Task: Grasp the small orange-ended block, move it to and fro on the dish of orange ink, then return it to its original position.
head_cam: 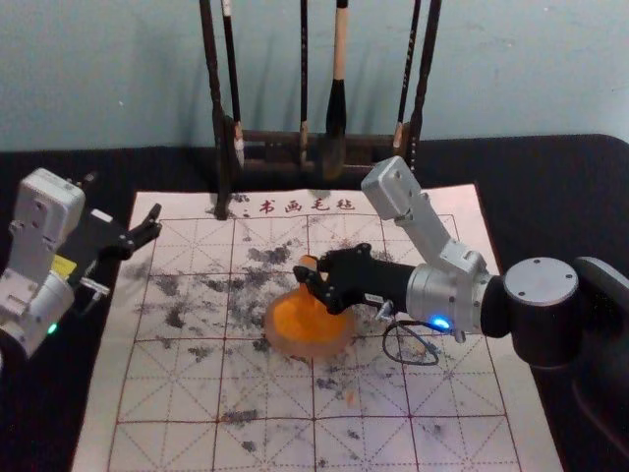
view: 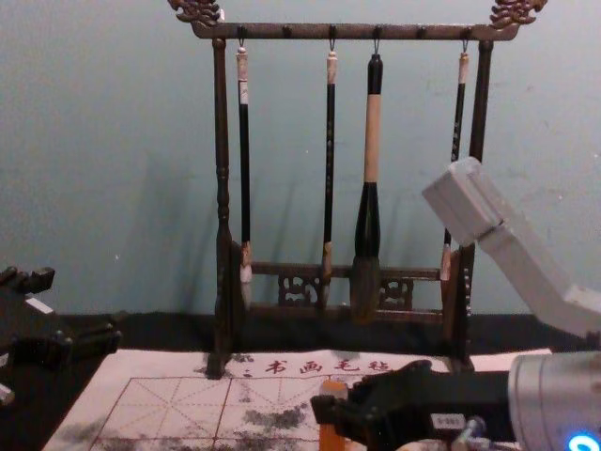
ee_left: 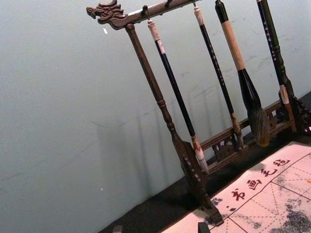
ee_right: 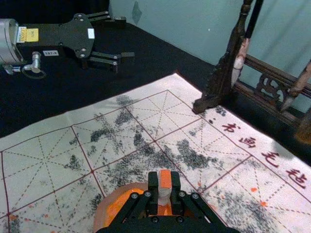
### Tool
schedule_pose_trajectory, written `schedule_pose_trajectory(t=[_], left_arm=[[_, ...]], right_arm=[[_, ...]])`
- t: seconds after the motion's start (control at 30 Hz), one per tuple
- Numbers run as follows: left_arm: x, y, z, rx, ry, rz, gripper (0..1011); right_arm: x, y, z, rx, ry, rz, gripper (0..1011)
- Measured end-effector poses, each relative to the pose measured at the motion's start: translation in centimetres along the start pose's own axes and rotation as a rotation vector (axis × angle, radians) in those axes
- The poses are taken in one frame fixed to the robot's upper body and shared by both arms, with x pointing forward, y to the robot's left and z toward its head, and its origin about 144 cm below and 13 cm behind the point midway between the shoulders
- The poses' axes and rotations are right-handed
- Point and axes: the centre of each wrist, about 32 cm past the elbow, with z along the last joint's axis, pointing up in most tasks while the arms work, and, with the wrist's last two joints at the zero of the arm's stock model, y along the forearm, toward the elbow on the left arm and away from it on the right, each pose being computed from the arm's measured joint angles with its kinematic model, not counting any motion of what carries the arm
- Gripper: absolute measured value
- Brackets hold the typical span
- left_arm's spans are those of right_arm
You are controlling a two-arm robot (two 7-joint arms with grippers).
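In the head view, my right gripper [head_cam: 311, 279] is over the far part of the round dish [head_cam: 310, 348] of orange ink, shut on the small block [head_cam: 309, 263]. The block is upright with its orange end up; its lower end is hidden, so I cannot tell whether it touches the ink. The right wrist view has the block [ee_right: 165, 179] between both fingers of the right gripper [ee_right: 165, 188], its side pale below the orange top. My left gripper [head_cam: 123, 202] is parked at the left, open and empty; the left wrist view catches its fingertips, wide apart [ee_left: 160, 228].
A dark wooden rack [view: 223, 188] with several hanging brushes stands behind the white gridded mat [head_cam: 167, 393]. The mat carries black smudges and a few orange spots. Black cloth [head_cam: 59, 413] covers the table around it, with a pale wall behind.
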Motion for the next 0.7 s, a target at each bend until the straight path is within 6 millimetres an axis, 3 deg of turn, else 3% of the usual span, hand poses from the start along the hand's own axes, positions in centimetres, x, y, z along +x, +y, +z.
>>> schedule_pose_trajectory(t=[0.7], left_arm=[[0.0,0.0,0.0,0.0,0.0,0.0,1001]], right_arm=[[-0.3,-2.5,-0.5,-0.005,0.005,-0.01,108]])
